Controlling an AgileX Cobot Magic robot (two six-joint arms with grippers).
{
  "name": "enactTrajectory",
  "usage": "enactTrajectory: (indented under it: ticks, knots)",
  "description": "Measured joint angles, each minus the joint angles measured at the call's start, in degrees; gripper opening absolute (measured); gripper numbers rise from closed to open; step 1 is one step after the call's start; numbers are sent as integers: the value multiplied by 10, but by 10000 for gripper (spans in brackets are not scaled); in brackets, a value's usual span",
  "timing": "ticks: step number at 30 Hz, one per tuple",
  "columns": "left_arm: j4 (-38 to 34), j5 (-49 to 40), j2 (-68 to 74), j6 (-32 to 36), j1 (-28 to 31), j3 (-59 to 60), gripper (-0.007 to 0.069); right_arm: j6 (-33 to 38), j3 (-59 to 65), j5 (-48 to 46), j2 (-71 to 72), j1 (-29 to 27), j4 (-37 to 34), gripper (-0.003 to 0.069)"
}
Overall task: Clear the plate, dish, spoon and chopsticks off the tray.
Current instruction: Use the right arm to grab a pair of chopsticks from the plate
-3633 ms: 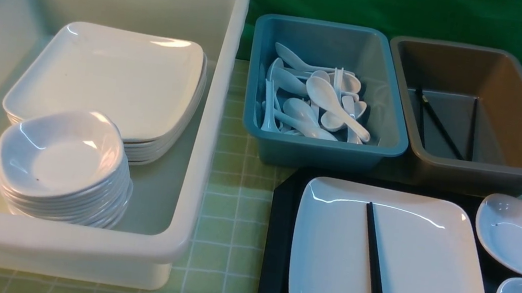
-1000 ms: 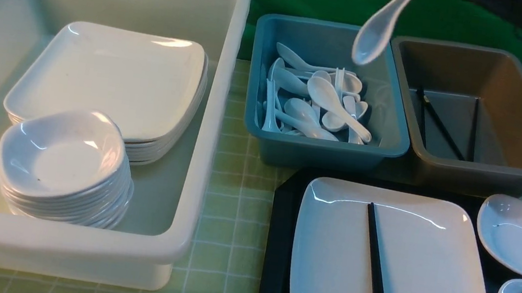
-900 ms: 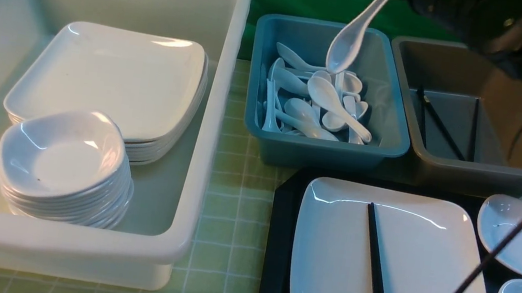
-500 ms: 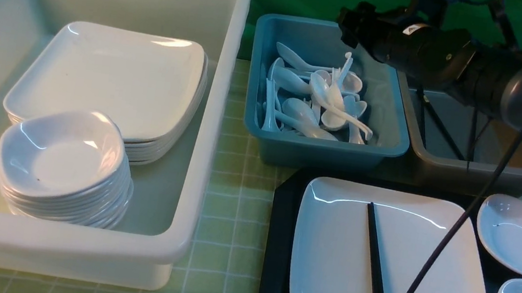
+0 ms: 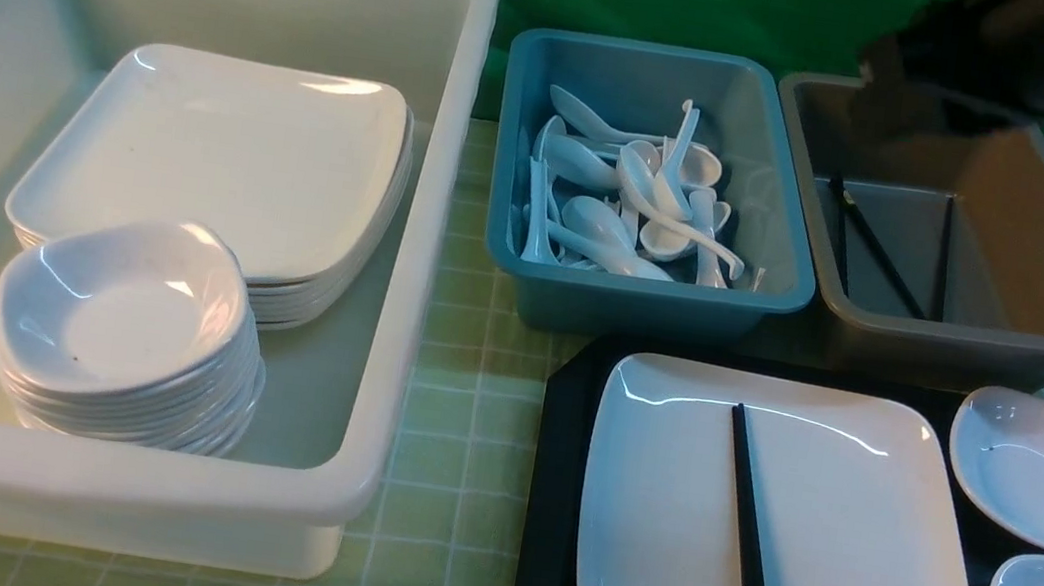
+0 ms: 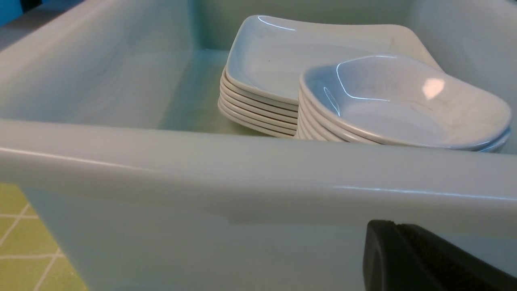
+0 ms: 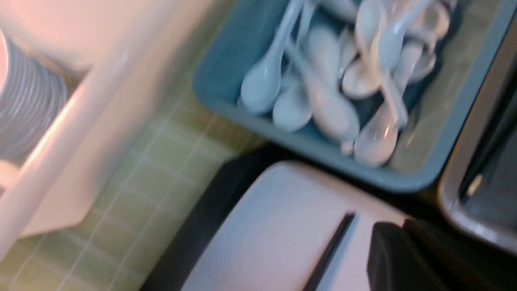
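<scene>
Green checked cloth [image 5: 451,445] lies bare between the white tub [image 5: 436,221] and the black tray [image 5: 555,499]. We see the right gripper [image 7: 404,262], jaws together, pulled back above the plate [image 5: 853,538] and chopsticks [image 5: 748,545]. The spoon [image 5: 677,147] it carried a second ago now rests beyond it in the teal bin [image 5: 641,309]. The left gripper [image 6: 424,258], also closed, waits just outside the tub wall.
</scene>
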State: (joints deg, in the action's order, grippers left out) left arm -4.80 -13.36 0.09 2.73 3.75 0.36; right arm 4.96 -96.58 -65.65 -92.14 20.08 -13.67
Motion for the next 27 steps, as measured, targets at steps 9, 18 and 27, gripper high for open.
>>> enactTrajectory:
  ticks: [9, 18, 27]
  knots:
    - [0, 0, 0, 0, 0, 0, 0, -116, 217, 70, 4, 95, 51, 324]
    - [0, 0, -1, 0, 0, 0, 0, -175, 358, 162, -21, 118, 75, 460]
    - [0, 0, -1, 0, 0, 0, 0, -188, 372, 199, -74, 118, 77, 460]
